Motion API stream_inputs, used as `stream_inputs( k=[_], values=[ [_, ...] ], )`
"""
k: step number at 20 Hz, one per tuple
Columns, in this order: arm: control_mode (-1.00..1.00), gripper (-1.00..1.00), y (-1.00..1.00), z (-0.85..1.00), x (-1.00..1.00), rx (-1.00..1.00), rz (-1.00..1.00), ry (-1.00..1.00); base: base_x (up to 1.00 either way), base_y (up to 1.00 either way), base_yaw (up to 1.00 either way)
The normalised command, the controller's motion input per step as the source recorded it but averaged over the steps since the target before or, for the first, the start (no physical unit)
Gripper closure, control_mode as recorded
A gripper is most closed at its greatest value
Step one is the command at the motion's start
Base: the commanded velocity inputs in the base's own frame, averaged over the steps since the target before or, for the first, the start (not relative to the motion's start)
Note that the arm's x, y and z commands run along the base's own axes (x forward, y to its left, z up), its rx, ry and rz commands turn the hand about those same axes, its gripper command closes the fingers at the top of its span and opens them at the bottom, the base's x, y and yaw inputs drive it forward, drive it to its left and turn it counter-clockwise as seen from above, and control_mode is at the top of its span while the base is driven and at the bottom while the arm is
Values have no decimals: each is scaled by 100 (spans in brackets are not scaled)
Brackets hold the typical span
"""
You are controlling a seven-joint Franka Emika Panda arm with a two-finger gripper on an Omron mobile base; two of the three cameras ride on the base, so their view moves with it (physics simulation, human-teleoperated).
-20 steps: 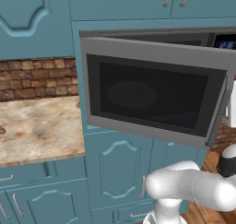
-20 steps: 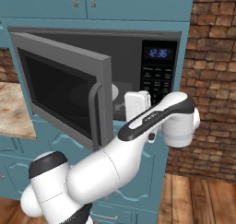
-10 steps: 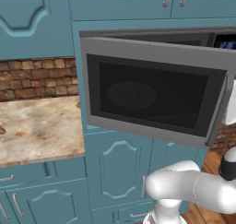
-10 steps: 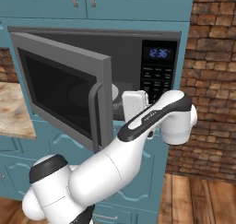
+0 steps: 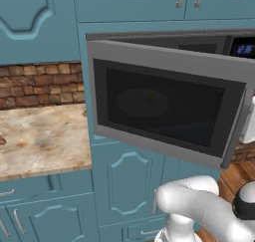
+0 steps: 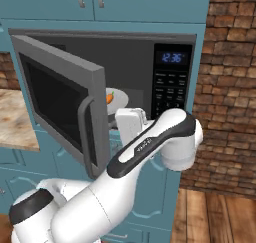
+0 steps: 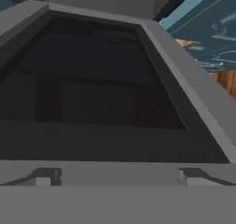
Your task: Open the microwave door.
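Observation:
The microwave (image 6: pixel 172 82) is built into teal cabinets, and its blue display (image 5: pixel 244 49) is lit. The microwave door (image 5: pixel 164 111) (image 6: pixel 60 102) stands partly open, swung out to the left, with its curved bar handle (image 6: pixel 85 132) at the free edge. My gripper (image 7: pixel 119 177) is open and holds nothing. It sits just behind that free edge and faces the door's inner side (image 7: pixel 92 89) and its dark window. The white hand (image 6: pixel 131 124) is in front of the oven opening, and the door hides its fingers in the base views. Inside the oven lies a plate with something orange (image 6: pixel 112 99).
Teal cabinet doors (image 5: pixel 129 186) surround the oven above and below. A marble counter (image 5: pixel 40 136) with a brick backsplash lies to the left. A brick wall (image 6: pixel 225 112) and wooden floor (image 6: pixel 215 217) are to the right. My own arm crosses below the door.
My hand has shifted left and slightly down, close behind the door's free edge. The door stands a little wider than before.

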Motion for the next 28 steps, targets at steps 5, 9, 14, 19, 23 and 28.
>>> stream_inputs(
  k=[5, 9, 14, 19, 23, 28],
  values=[
    [-100, -100, 73, 0, -62, -2, 0, -14, 0, 0, 0],
    [-100, -100, 75, 0, -68, -1, 0, -14, 0, 0, 0],
    [-100, -100, 89, 0, -51, -2, 0, -12, 0, 0, 0],
    [-100, -100, 100, 0, -34, -4, 0, -9, 0, 0, 0],
    [-100, -100, 100, 0, -27, -9, 0, -9, 0, 0, 0],
    [-100, -100, 100, 0, -25, -10, 0, -10, 0, 0, 0]
  ],
)
